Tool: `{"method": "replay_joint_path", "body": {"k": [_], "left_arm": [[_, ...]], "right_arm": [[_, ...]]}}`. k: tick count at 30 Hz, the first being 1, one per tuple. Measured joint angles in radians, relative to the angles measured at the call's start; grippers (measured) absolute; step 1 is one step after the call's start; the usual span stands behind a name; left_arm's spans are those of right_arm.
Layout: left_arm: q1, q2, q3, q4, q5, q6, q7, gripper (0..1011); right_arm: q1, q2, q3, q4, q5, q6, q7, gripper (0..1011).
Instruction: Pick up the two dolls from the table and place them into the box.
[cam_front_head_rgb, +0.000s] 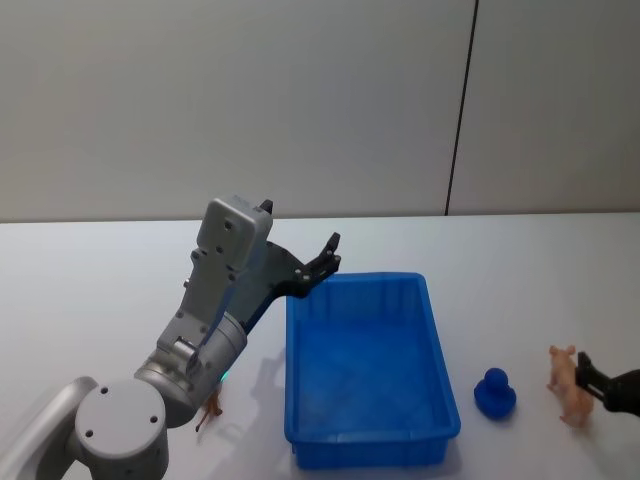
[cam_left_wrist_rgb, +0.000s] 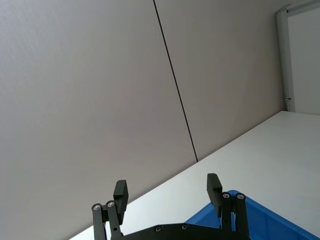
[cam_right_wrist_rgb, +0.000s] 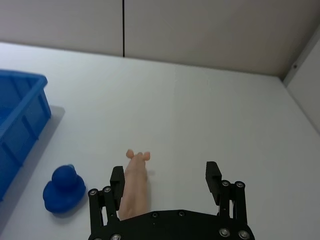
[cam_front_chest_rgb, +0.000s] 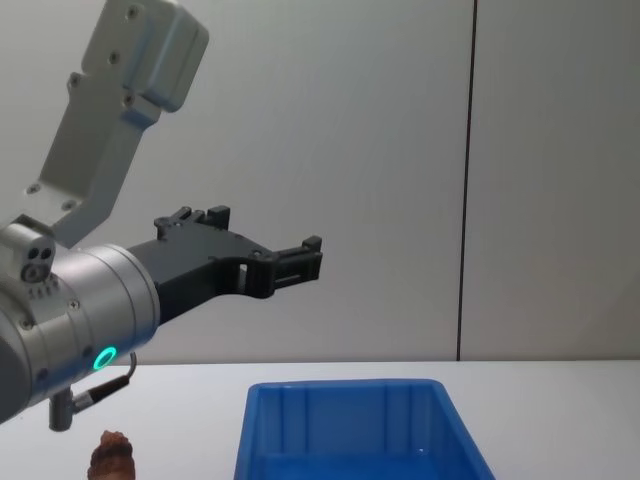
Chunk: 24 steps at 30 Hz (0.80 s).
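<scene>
While the left claw (cam_left_wrist_rgb: 165, 189) is hanging wide open and empty in the air by the far left corner of the box (cam_front_head_rgb: 368, 372), pointing off toward the wall, the coming move is looking like the right arm's. The right claw (cam_right_wrist_rgb: 165, 173) is sitting low over the tabletop (cam_right_wrist_rgb: 210, 115) to the right of the box, spread to its full width and gripping nothing, and the pale pink pig doll (cam_right_wrist_rgb: 136, 181) is resting inside that opening. The pig's long axis is running straight out along the claw's line of reach, snout and ears at the far end, so the jaws would be closing across its flanks, which seems the right way to take it. It is not lying centred, though: it is sitting just beside one finger (cam_right_wrist_rgb: 117, 176), perhaps touching it, with a broad gap to the other, so a plain squeeze is likely to be sliding it sideways before it is gripped. The rounded blue doll (cam_right_wrist_rgb: 63, 190) is standing outside the claw, between the pig and the box. The reddish-brown doll (cam_front_chest_rgb: 110, 456) is standing on the box's left, close under the left arm. Nothing appears to be lying in the box yet.
</scene>
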Motion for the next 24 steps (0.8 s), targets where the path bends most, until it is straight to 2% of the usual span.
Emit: {"method": "replay_joint_path", "body": {"k": [6,14,24], "left_arm": [[0.0,0.0,0.0,0.0,0.0,0.0,0.0,1001],[0.0,0.0,0.0,0.0,0.0,0.0,0.0,1001],[0.0,0.0,0.0,0.0,0.0,0.0,0.0,1001]], "right_arm": [[0.057,-0.024,-0.013,0.073,-0.027,0.071,0.06,1001],[0.115,-0.056,-0.03,0.163,-0.049,0.12,0.113,1001],[0.154,-0.088,-0.043,0.235,-0.059,0.152,0.128,1001]]}}
